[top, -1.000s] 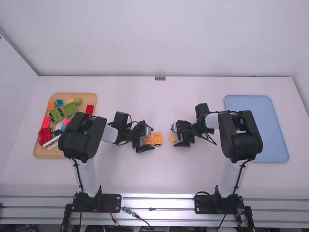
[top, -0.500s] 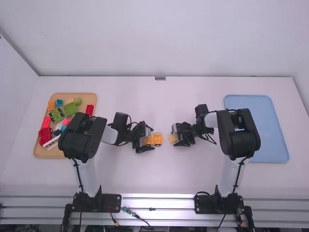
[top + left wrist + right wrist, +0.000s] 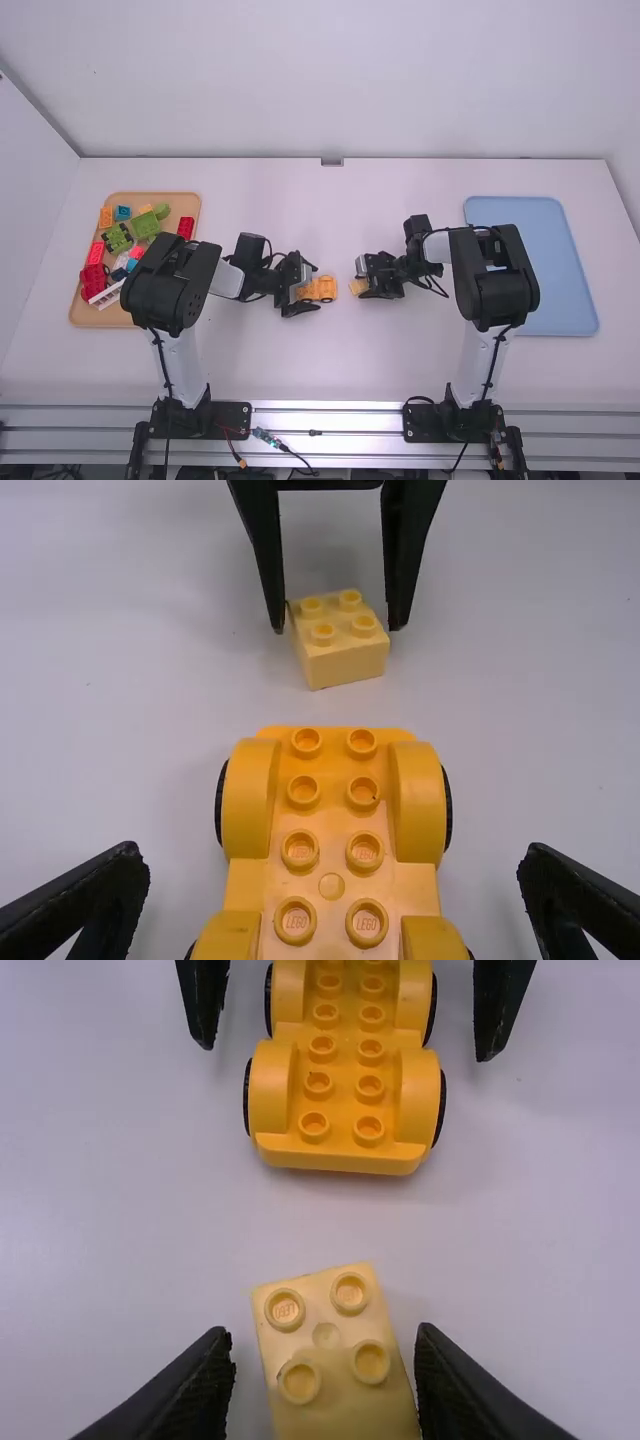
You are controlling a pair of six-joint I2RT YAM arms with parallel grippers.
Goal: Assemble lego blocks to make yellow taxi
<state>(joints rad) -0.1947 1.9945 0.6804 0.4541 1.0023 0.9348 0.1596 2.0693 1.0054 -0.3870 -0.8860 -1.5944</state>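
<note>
Yellow-orange car base (image 3: 332, 788), on its wheels, sits mid-frame in the high view on the white bench (image 3: 320, 370); the left tool (image 3: 331, 852) stands spread around it, not gripping. Just right of it lies a pale yellow brick (image 3: 326, 1335), apart from the base, between the parted fingers of the right tool (image 3: 324, 1335). The assembly looks early: every visible stud is bare, so the brick and probably more parts remain to be stacked.
</note>
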